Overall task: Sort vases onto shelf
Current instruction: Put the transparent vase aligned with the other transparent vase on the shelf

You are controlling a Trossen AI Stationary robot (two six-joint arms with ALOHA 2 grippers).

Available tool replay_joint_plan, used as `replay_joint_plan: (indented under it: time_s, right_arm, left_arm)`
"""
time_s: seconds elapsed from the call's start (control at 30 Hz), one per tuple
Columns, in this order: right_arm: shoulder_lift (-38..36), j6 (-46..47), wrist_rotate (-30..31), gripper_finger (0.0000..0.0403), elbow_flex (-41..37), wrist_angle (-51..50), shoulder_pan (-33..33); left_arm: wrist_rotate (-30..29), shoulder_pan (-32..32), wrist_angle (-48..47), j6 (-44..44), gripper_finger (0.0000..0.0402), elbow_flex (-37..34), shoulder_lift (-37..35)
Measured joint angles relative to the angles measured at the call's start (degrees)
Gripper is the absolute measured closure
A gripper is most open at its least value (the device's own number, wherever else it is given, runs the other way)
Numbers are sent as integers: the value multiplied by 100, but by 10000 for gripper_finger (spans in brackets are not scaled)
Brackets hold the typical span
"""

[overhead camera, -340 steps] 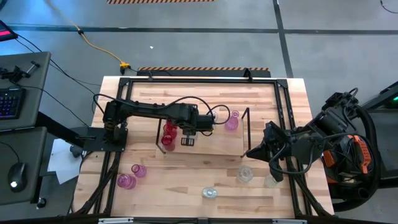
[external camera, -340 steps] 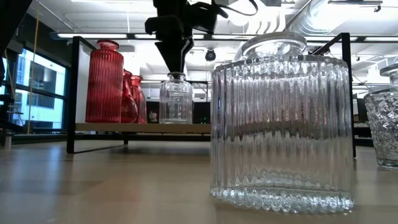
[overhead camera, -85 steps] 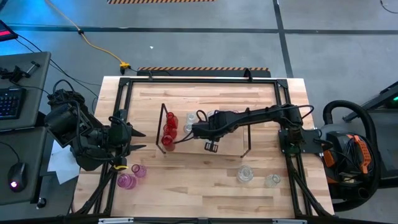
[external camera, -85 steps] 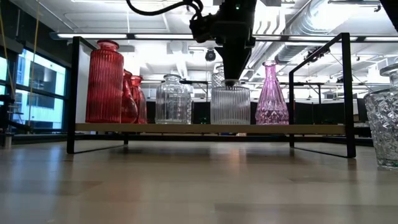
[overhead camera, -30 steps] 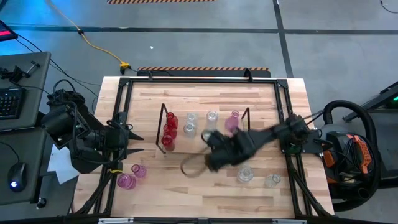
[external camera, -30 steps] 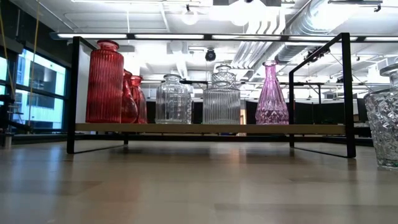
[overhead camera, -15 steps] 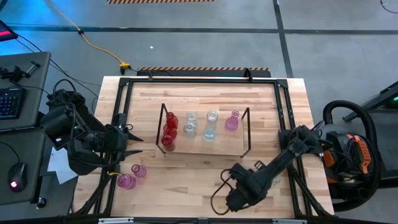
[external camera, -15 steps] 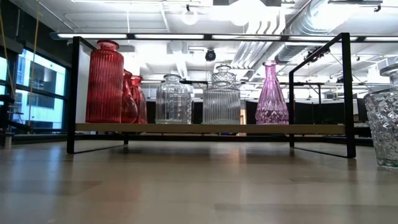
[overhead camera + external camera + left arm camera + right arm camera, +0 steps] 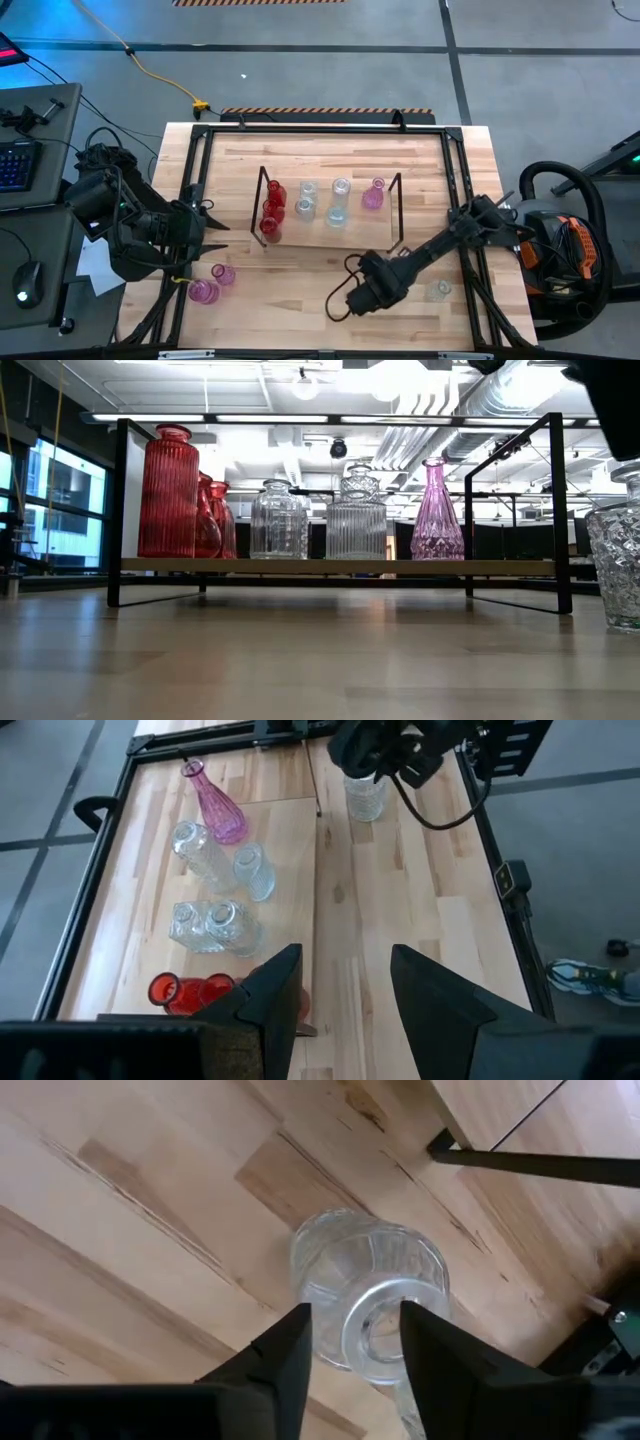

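Observation:
The shelf [image 9: 355,232] stands mid-table on its black metal legs. It holds red vases [image 9: 270,208] at its left end, clear ones [image 9: 305,198] [image 9: 338,200] in the middle and a pink one [image 9: 373,195] at its right end, all upright. A clear vase [image 9: 370,1315] stands on the table near the shelf's right end. My right gripper [image 9: 355,1350] hangs open above it, one finger over its mouth, the other to the left of it. In the high view that arm [image 9: 380,283] hides this vase. My left gripper [image 9: 208,228] waits open at the table's left edge.
Another clear vase [image 9: 438,290] stands near the table's right edge. Two pink vases [image 9: 222,273] [image 9: 203,291] stand at the near left, close to my left gripper. A black metal frame [image 9: 320,130] edges the table. Bare wood lies between the shelf and the near edge.
My right gripper has swung away from the shelf toward the table's near edge, then come back a little toward the shelf. It now hangs over the clear vase beside the shelf's right end. In the low view the arm has come in at the top right.

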Motion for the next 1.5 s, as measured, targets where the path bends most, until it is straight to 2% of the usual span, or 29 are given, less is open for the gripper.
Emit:
replay_joint_plan:
  time_s: [0.23,0.5,1.07,1.3,1.5]
  right_arm:
    - [0,-1,-206,245,-221,8,-93]
    - [-2,24,-231,245,-58,34,-112]
    - [0,685,-303,245,-62,282,143]
    - [-57,691,-168,245,-474,764,220]
    - [-34,712,-386,245,-484,462,215]
  left_arm:
    - [2,0,0,-132,254,0,0]
    - [2,-33,0,-112,254,0,0]
    - [-4,-33,0,-20,254,0,2]
    - [-7,-33,0,-38,254,0,2]
    - [25,-33,0,-70,254,0,2]
